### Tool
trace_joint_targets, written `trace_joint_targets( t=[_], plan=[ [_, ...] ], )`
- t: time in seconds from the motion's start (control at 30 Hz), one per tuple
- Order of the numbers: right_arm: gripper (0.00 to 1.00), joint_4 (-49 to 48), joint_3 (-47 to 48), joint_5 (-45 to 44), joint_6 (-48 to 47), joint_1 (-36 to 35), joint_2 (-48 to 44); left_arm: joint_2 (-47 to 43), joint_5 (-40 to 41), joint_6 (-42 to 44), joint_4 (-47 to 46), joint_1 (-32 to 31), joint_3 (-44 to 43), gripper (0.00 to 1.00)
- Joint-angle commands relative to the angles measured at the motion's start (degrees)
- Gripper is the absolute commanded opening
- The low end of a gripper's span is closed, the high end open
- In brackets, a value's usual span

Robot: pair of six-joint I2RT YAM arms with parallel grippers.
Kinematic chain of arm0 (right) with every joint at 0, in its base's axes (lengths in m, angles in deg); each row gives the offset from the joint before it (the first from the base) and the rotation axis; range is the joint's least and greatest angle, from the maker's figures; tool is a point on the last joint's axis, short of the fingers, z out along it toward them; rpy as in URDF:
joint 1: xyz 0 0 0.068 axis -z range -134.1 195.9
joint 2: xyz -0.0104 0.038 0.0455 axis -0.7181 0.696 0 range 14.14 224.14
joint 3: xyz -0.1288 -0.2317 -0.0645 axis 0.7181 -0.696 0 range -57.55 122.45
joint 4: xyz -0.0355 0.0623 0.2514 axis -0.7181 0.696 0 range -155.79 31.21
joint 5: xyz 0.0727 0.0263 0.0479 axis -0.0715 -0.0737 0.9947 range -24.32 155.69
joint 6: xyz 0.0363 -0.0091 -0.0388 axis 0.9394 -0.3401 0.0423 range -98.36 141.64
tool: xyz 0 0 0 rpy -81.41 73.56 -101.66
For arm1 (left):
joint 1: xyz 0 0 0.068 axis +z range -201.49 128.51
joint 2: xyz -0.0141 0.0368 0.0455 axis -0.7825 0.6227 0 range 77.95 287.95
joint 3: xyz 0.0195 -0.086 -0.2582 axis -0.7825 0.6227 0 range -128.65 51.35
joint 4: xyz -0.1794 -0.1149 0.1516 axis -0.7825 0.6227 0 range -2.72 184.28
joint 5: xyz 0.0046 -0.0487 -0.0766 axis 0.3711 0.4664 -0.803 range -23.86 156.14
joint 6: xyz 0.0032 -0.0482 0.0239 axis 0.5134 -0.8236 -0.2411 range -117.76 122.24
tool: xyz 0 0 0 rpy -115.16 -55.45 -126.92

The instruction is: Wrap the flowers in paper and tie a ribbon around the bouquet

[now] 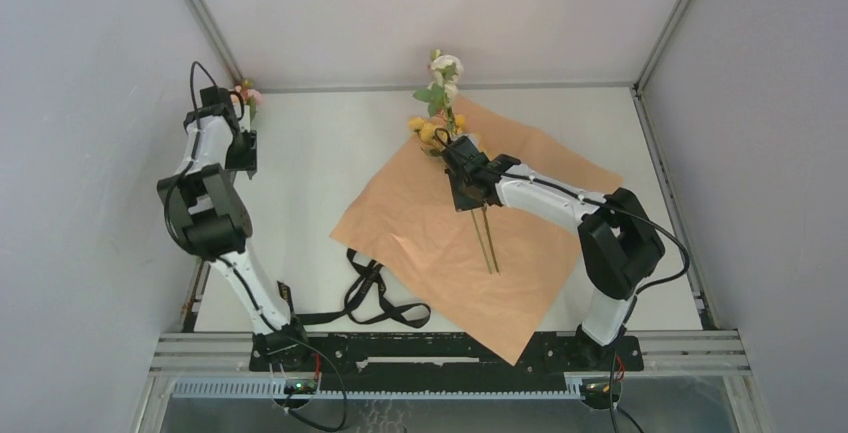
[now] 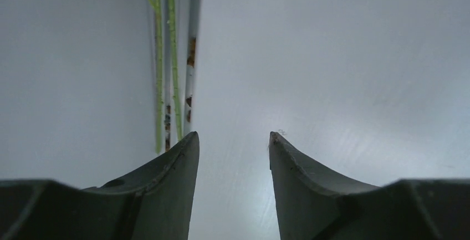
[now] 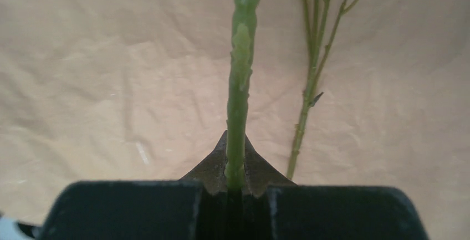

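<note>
The paper (image 1: 420, 238) lies flat in the middle of the table, peach-orange face up. On and above it are flowers (image 1: 440, 93) with white and yellow blooms at the far edge and stems (image 1: 488, 243) running toward me. My right gripper (image 1: 462, 171) is shut on one thick green stem (image 3: 239, 73), just over the paper (image 3: 111, 85); a thinner stem (image 3: 308, 96) lies beside it. At the far left my left gripper (image 1: 243, 156) stands open by a pink flower (image 1: 249, 96). Nothing sits between its fingers (image 2: 233, 136), and thin green stems (image 2: 166, 62) run past its left fingertip. The black ribbon (image 1: 375, 298) lies loose near the paper's front left edge.
Grey walls close in the table on the left, back and right. A metal rail (image 1: 450, 345) with both arm bases runs along the near edge. The paper's near corner (image 1: 515, 353) overhangs that rail.
</note>
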Motion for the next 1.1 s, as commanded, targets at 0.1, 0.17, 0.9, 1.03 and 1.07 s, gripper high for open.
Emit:
trace_joint_targets(
  t=[0.1,0.17,0.9,1.03,1.07],
  plan=[
    [0.16,2.7,1.7,-4.4,-1.4,1.0,4.4,9.2,8.3,7.4,2.3,2.1,-11.5,0.55],
    [0.33,2.5,1.7,-3.4,-1.0,1.4,4.8,11.9,9.4,7.8,2.3,2.9,-13.3,0.55],
    [0.57,5.5,3.0,-5.0,1.6,-1.7,-2.9,29.2,10.2,15.9,5.8,5.7,-29.4,0.47],
    [0.57,6.0,3.0,-5.5,1.6,-2.2,-3.1,30.2,7.8,16.3,6.5,5.9,-31.6,0.44],
    [0.57,6.1,3.0,-5.7,1.4,-2.3,-3.0,30.4,7.4,16.7,6.6,5.9,-32.0,0.43]
  ],
)
